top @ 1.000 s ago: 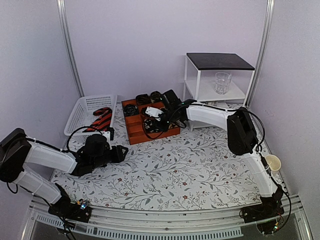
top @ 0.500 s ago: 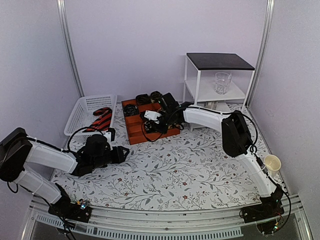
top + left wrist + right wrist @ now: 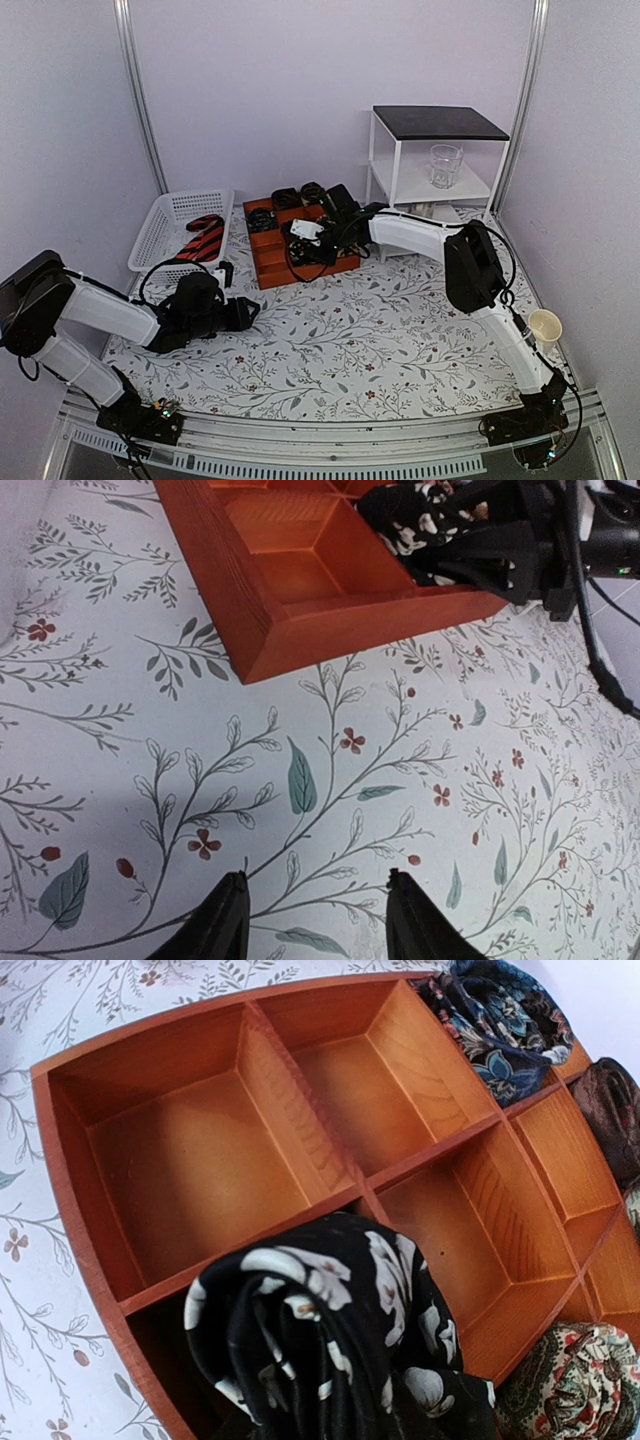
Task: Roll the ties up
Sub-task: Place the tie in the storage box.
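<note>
Right end effector point(image 3: 314, 244) over tray point(image 3: 262, 272), elbow point(image 3: 472, 262) raised

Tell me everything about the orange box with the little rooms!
The wooden tray is reddish-orange with visible grain, split by thin walls into compartments. It lies flat on the flowery tablecloth. Most compartments in view are empty; a rolled blue flowery tie fills one, and a black-and-white tie sits at a front one.

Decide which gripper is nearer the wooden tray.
Right. The right gripper is over the tray, letting go of a floral tie; the left gripper is over the tablecloth, well short of it.
</note>
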